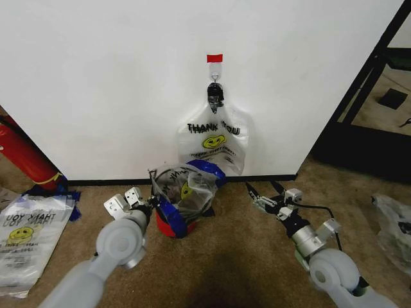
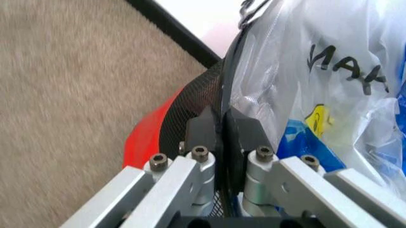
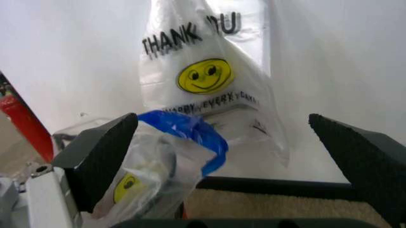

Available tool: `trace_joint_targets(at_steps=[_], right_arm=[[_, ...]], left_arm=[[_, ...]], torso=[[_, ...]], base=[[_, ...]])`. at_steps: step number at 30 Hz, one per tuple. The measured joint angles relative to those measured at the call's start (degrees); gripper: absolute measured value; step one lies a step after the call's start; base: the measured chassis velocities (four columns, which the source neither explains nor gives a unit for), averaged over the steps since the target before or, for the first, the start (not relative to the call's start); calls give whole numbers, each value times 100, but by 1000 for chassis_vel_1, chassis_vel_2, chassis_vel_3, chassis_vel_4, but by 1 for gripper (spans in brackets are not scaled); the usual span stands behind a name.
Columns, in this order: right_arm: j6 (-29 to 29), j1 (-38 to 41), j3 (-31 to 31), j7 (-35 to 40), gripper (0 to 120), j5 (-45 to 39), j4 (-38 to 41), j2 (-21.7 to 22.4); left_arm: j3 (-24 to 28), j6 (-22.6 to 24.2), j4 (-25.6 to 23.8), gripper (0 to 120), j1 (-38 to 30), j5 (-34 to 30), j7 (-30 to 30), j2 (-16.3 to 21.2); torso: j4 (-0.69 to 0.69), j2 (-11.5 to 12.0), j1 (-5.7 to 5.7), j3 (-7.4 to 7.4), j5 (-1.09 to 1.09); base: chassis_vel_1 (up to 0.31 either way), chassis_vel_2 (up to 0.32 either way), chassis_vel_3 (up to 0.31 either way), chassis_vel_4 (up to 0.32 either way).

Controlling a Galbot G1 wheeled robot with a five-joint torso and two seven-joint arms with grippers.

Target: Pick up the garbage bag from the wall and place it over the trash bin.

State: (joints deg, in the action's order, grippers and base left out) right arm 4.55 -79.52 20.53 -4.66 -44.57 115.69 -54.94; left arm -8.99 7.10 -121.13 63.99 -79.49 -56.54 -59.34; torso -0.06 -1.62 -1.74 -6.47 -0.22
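While your left gripper [image 2: 223, 124] is clenched on the trash bin [image 1: 172, 221] rim, pinching the liner already there, the garbage bag [image 1: 213, 146] hangs on the wall [image 1: 103, 83] hook above and beyond your right gripper [image 1: 268, 194], whose fingers stand spread and empty. Yank sideways and the hook may tear its thin handles; a tug from the left could tip the bin.

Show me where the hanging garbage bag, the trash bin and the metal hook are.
garbage bag [image 1: 214, 142]: head view, on its yellow smiley face.
trash bin [image 2: 190, 102]: left wrist view, on the black mesh wall.
metal hook [image 1: 214, 79]: head view, on the loop under the red tape.
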Motion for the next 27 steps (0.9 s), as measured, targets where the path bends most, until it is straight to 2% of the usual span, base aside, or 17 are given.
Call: trace_joint_targets(at_steps=[3,5,9,14,20,27], right_arm=[[-10,-38,9,20,100,19,25,-16],[-10,-48,9,23,100,23,26,-18],[-10,-89,-14,43,100,74,54,-37],[-10,-115,-64,103,100,116,95,-37],[-36,-133,-112,210,100,119,138,-28],[-44,-179,-112,221,100,159,168,-33]], left_arm=[[-138,-202,-150,0,282,70,-30,-319],[-154,-257,-168,0,369,133,-24,-399],[-137,-745,-115,0,829,790,274,-727],[-82,-1124,7,0,1030,1394,464,-975],[-5,-1241,31,0,1138,1637,360,-1196],[83,-1205,-44,0,1311,1619,249,-1227]], torso=[[1,0,0,0,0],[1,0,0,1,1],[3,0,0,0,0],[2,0,0,0,0],[1,1,0,1,0],[2,1,0,1,1]], base=[[0,0,0,0],[0,0,0,0],[0,0,0,0],[0,0,0,0],[0,0,0,0],[0,0,0,0]])
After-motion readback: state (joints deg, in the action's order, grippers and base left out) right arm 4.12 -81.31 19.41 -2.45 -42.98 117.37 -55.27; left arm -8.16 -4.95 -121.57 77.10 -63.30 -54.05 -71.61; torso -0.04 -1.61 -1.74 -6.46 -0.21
